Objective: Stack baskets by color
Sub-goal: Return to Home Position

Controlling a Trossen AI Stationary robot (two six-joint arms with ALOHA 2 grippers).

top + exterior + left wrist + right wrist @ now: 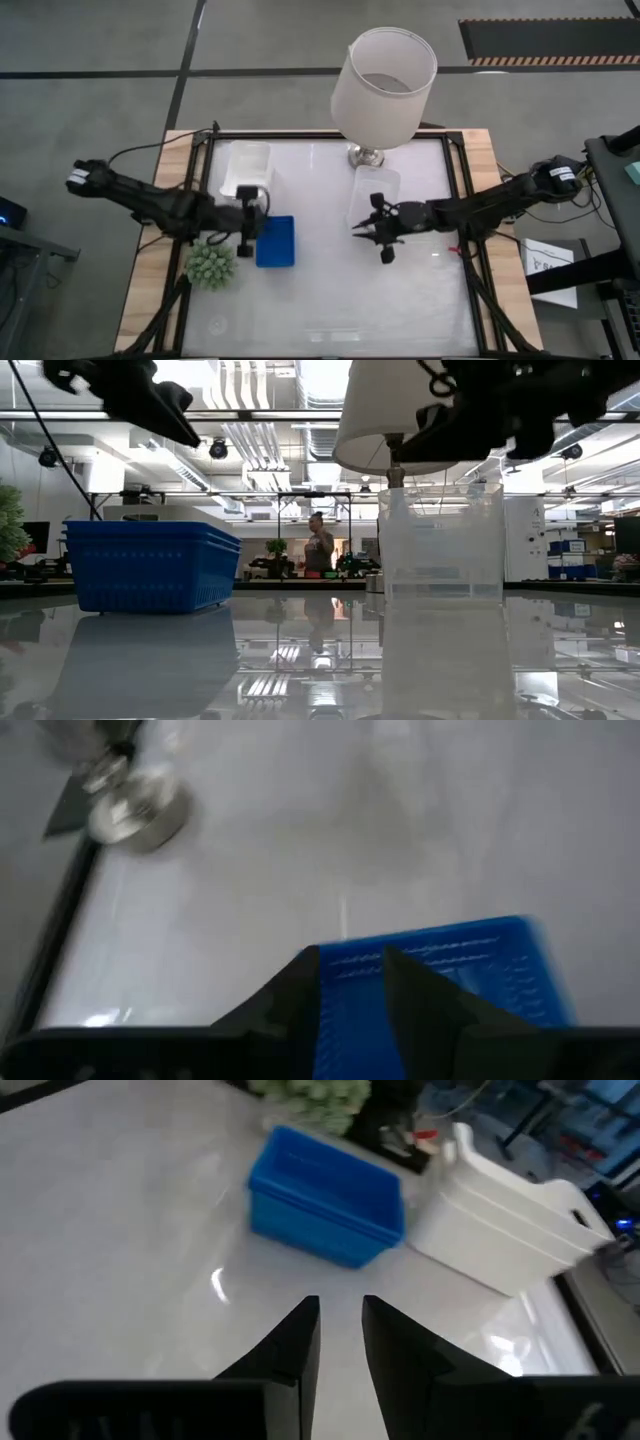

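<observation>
Your left hand [350, 958] hangs at the left edge of the blue baskets [275, 241], fingers narrowly parted and gripping nothing. Your right hand [340, 1305] is above the surface [330, 300] just beside the clear baskets [374, 192], its fingers likewise narrow and holding nothing. The white baskets [249, 166] stand near the blue ones, on the left arm's side.

3 basket stacks (blue [275, 241], white [249, 166], clr [373, 197]) + 1 lamp [384, 75], 1 plant [210, 263].
</observation>
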